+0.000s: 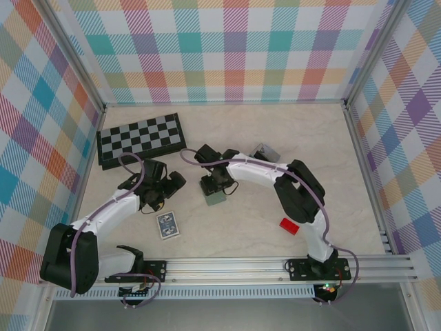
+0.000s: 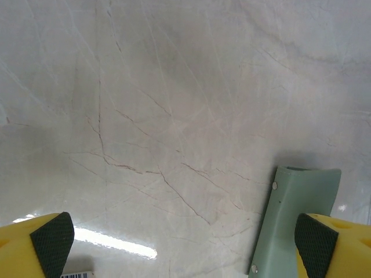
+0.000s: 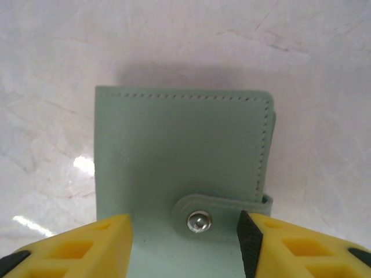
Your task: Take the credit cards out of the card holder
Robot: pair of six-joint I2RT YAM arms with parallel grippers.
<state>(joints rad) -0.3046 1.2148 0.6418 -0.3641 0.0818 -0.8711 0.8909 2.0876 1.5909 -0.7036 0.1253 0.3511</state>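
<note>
Right hand [image 3: 184, 231] points down, half open, over the closed card holder [image 3: 174, 145].

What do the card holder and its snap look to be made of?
The card holder: soft leather or faux leather, matte pale green, with stitched edges; which one is unclear. Its snap: shiny silver metal, judging by its glint.

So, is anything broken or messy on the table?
Nothing looks broken or spilled. The card holder is snapped shut, its strap fastened, with the right gripper open close to it. The chessboard lies a bit crooked to the back wall, but that is all.
</note>
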